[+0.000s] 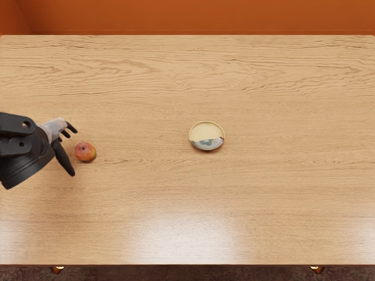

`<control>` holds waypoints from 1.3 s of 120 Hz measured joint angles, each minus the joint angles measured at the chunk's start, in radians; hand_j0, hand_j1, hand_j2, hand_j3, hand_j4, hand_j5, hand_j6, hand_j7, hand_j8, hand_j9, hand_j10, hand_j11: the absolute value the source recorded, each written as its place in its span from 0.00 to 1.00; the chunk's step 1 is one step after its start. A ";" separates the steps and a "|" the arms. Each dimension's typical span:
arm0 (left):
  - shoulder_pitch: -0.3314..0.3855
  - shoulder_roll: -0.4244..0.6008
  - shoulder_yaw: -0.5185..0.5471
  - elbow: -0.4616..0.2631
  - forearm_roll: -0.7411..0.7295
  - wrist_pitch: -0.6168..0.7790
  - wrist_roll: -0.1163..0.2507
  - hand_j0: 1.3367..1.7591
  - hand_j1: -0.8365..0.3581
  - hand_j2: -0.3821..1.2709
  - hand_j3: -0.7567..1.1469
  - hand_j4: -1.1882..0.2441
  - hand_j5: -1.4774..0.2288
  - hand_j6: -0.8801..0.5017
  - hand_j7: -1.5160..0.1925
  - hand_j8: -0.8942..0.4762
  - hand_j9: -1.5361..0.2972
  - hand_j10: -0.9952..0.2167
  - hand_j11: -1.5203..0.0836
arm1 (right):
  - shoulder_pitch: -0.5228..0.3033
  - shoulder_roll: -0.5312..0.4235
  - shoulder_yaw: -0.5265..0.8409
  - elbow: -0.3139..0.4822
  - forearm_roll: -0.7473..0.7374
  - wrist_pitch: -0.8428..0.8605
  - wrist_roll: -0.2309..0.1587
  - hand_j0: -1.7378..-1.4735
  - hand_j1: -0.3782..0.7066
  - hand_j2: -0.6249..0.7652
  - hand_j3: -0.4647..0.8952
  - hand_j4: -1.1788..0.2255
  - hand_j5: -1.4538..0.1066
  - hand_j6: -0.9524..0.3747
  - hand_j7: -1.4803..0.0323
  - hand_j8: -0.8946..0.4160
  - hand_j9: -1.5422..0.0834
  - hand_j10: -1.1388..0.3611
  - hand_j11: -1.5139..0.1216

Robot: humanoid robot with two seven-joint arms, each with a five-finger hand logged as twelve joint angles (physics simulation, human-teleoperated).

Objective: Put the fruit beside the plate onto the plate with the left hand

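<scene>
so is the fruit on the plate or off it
Off. The fruit lies on the table well left of the plate, beside the open left hand, which isn't holding it.

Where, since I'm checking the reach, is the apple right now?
In the head view the apple sits on the table's left side, just right of the open left hand and well left of the plate.
</scene>
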 joint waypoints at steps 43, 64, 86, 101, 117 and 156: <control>-0.088 -0.145 0.089 0.023 -0.157 0.004 0.000 0.76 0.74 0.26 0.40 0.66 0.68 0.46 0.70 0.47 0.66 0.62 0.75 | 0.000 0.000 0.000 0.000 0.000 0.000 0.000 0.30 0.07 0.44 0.34 0.81 0.90 0.69 0.95 0.66 0.92 0.74 0.90; -0.092 -0.205 0.117 0.079 -0.172 0.004 0.000 0.76 0.74 0.26 0.40 0.66 0.68 0.46 0.70 0.47 0.66 0.62 0.75 | 0.000 0.000 0.000 0.000 0.000 0.000 0.000 0.30 0.07 0.44 0.34 0.81 0.90 0.69 0.95 0.66 0.92 0.74 0.90; -0.092 -0.305 0.177 0.139 -0.195 0.004 0.000 0.76 0.74 0.26 0.40 0.66 0.68 0.46 0.70 0.47 0.66 0.62 0.75 | 0.000 0.000 0.000 0.000 0.000 0.000 0.000 0.30 0.07 0.44 0.34 0.81 0.90 0.69 0.95 0.66 0.92 0.74 0.90; -0.093 -0.349 0.227 0.171 -0.210 0.004 0.000 0.76 0.74 0.26 0.40 0.66 0.68 0.46 0.70 0.47 0.66 0.62 0.75 | 0.000 0.000 0.000 0.000 0.000 0.000 0.000 0.30 0.07 0.44 0.34 0.81 0.90 0.69 0.95 0.66 0.92 0.74 0.90; -0.108 -0.351 0.248 0.186 -0.217 0.004 0.000 0.76 0.74 0.26 0.40 0.66 0.68 0.46 0.70 0.47 0.66 0.62 0.75 | 0.000 0.000 0.000 0.000 0.000 0.000 0.000 0.30 0.07 0.44 0.34 0.81 0.90 0.69 0.95 0.66 0.92 0.74 0.90; -0.128 -0.430 0.250 0.191 -0.304 0.004 0.000 0.76 0.74 0.26 0.40 0.66 0.68 0.46 0.70 0.47 0.66 0.62 0.75 | 0.000 0.000 0.000 0.000 0.000 0.000 0.000 0.30 0.07 0.44 0.34 0.81 0.90 0.69 0.95 0.66 0.92 0.74 0.90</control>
